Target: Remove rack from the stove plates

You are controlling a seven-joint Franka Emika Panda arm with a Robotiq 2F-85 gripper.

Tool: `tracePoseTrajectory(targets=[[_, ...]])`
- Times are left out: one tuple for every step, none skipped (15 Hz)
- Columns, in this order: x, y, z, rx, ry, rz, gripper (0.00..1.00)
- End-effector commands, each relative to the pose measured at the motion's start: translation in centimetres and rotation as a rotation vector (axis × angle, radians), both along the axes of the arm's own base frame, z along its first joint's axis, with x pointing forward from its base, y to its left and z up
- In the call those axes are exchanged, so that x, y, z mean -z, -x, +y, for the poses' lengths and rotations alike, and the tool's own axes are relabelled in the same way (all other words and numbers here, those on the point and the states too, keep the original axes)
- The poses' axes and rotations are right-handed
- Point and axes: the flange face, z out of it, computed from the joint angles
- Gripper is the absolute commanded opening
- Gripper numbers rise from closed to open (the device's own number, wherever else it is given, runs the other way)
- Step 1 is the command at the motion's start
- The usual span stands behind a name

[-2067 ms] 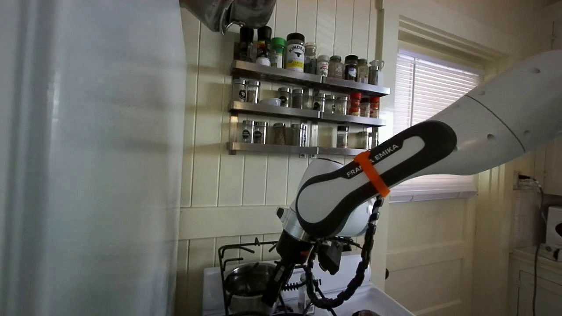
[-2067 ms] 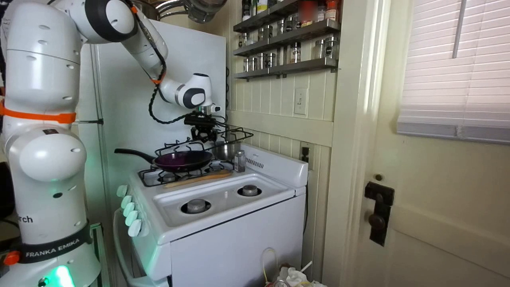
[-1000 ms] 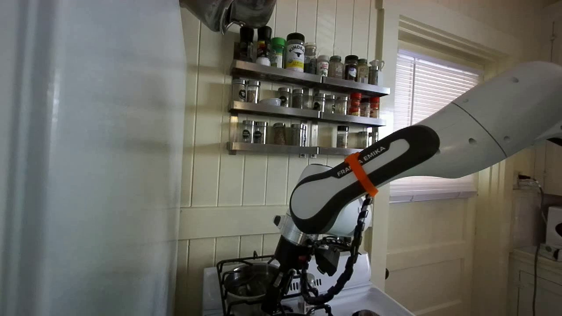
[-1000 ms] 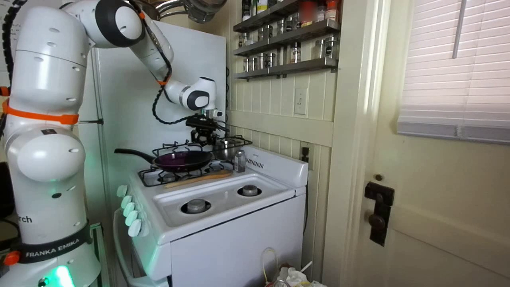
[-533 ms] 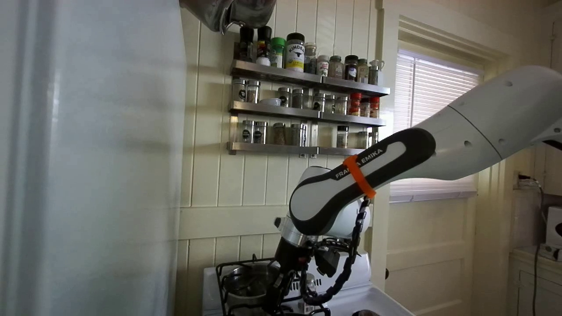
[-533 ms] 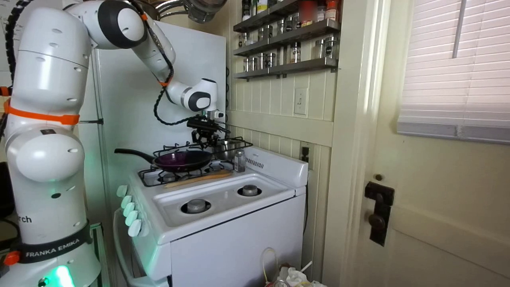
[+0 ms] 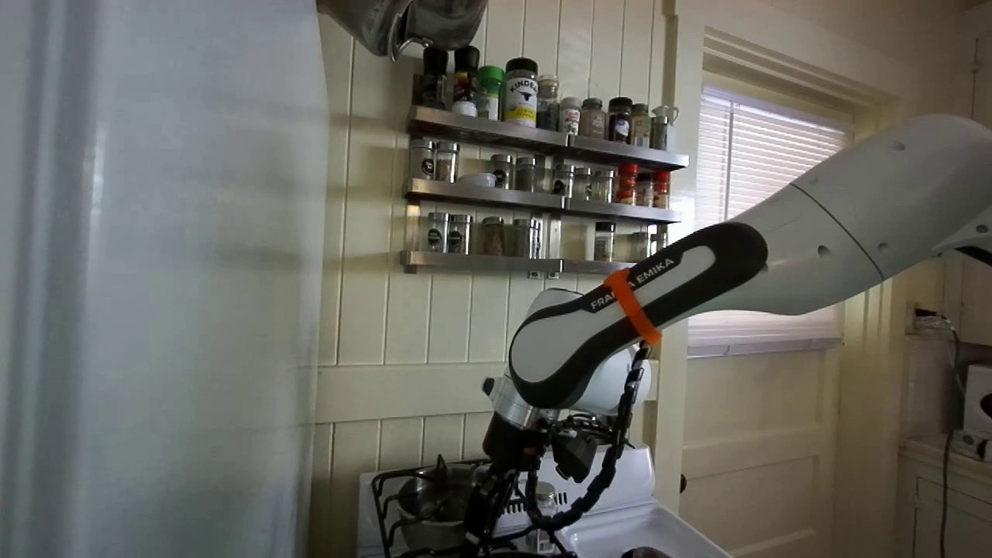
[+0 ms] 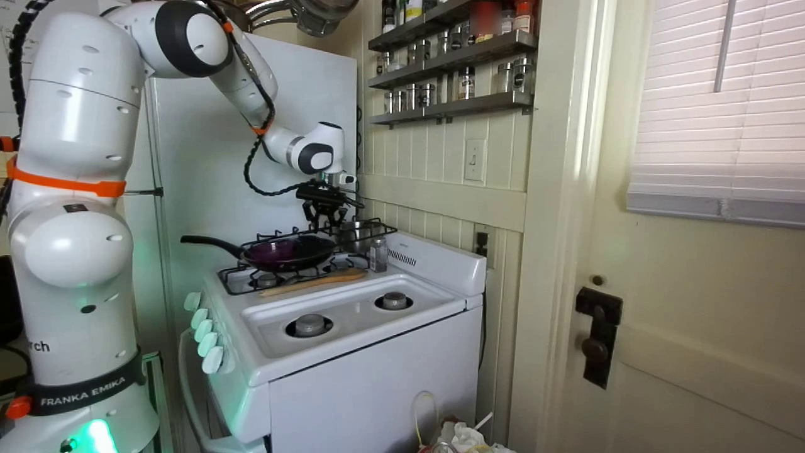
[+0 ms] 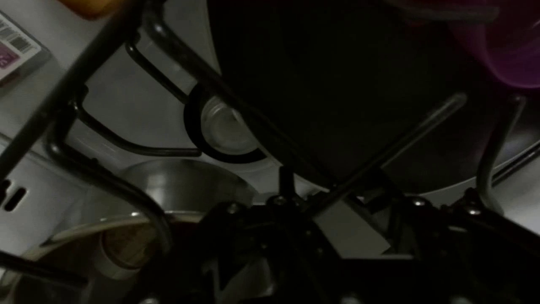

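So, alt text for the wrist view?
A black rack stretches over a dark frying pan, a steel pot and a burner on a pale stove. The hand is at the bottom, too dark to tell if it grips. A labelled jar shows at top left.

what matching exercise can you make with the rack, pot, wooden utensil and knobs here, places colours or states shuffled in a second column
Things:
1 rack
2 pot
3 wooden utensil
4 knobs

Descriptions:
A silvery, round
B in a row on the stove's front
C black, with prongs
D tan, lying beside the pan

Right pairs: 1-C, 2-A, 3-D, 4-B
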Motion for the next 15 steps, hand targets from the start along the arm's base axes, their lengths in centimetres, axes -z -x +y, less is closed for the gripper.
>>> tracePoseTrajectory(targets=[[-1.7, -0.1, 0.2, 0.023, -0.008, 0.002, 0.8], [-2.0, -0.2, 0.3, 0.027, -0.01, -0.003, 0.81], [-2.2, 0.0, 0.3, 0.03, -0.007, 0.003, 0.83], [-2.4, 0.3, 0.4, 0.033, -0.002, 0.004, 0.84], [-2.7, 0.3, 0.4, 0.038, 0.0, -0.002, 0.87], [-3.1, 0.5, 0.4, 0.043, 0.0, -0.01, 0.83], [-3.6, 0.9, 0.4, 0.049, 0.001, -0.021, 0.81], [-4.1, 1.2, 0.3, 0.061, 0.004, -0.03, 0.83], [-4.6, 1.6, 0.2, 0.081, 0.011, -0.037, 0.84], [-4.9, 2.1, -0.4, 0.133, 0.056, -0.038, 0.85], [-5.1, 2.6, -1.2, 0.196, 0.082, -0.053, 0.96], [-5.1, 3.1, -1.7, 0.24, 0.103, -0.057, 0.98], [-5.2, 3.9, -2.4, 0.287, 0.13, -0.06, 1.0], [-5.2, 4.9, -3.2, 0.337, 0.151, -0.066, 1.0], [-5.2, 5.8, -4.0, 0.387, 0.17, -0.066, 1.0]])
